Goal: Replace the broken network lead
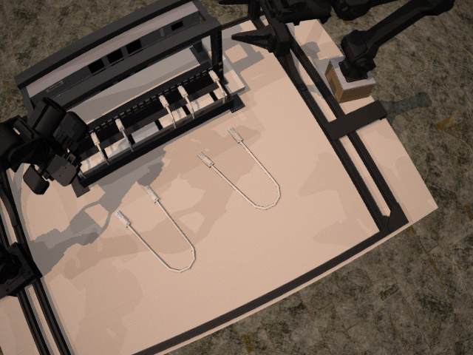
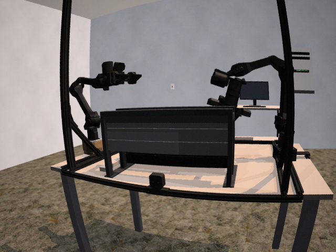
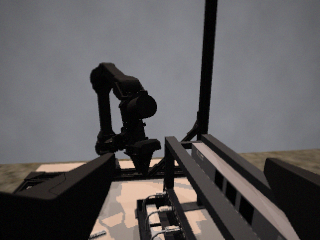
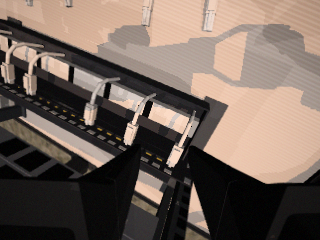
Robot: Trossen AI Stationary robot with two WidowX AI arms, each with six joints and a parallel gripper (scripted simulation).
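Observation:
The black rack (image 1: 126, 76) stands at the back left of the table, and its patch panel (image 1: 152, 105) holds white leads. In the right wrist view several plugs sit in the ports, and the end plug (image 4: 175, 152) is nearest the rack's end post. My right gripper (image 4: 164, 150) hovers just above and in front of that end plug. Its fingers are partly open with nothing between them. It also shows from above (image 1: 70, 168), where it hides that end lead. My left gripper (image 1: 248, 37) (image 2: 137, 77) is wide open and empty, high in the air past the rack's other end.
Two white U-shaped spare leads lie on the table in front of the rack. One is near the middle (image 1: 244, 171). The other is nearer my right arm (image 1: 160, 233), and its plugs (image 4: 210, 12) show in the right wrist view. A black frame rail (image 1: 344, 141) borders the table.

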